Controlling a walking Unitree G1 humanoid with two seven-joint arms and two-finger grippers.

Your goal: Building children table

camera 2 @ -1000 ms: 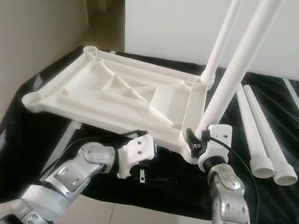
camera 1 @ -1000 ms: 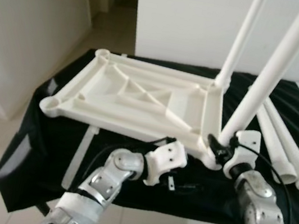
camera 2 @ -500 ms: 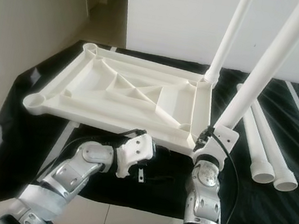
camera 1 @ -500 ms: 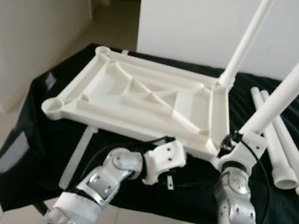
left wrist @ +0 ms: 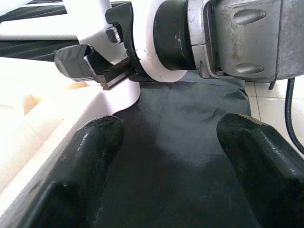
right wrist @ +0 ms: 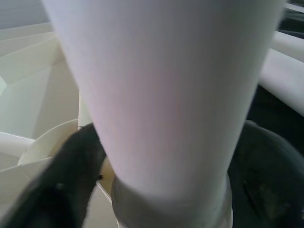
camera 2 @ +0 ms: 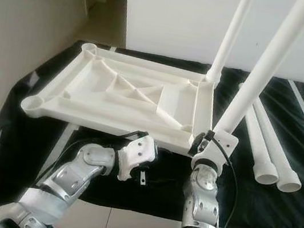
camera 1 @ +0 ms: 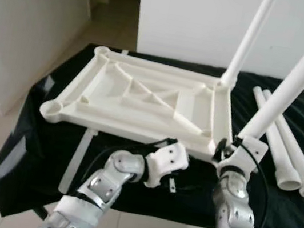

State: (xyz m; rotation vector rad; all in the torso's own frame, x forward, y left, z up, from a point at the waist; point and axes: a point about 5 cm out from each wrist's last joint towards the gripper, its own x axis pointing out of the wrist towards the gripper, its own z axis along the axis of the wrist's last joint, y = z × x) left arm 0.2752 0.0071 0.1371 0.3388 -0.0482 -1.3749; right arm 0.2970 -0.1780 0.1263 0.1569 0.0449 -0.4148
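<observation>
While right gripper clamps a white plastic tube leg at the upturned white tabletop corner, one leg stands; two loose legs remain; left gripper open, empty.

- Left arm: silver metal segments with rounded joint housings and dark round screw recesses, a white band lower down.
- White angular wrist block at its end, black cable looping over the top.
- Right arm: the same silver castings stacked on a ribbed black collar, thin black cable running down its side.
- Left gripper: two thick, rounded, matte black fingers.
- Right gripper: black fingers, blurred.
</observation>
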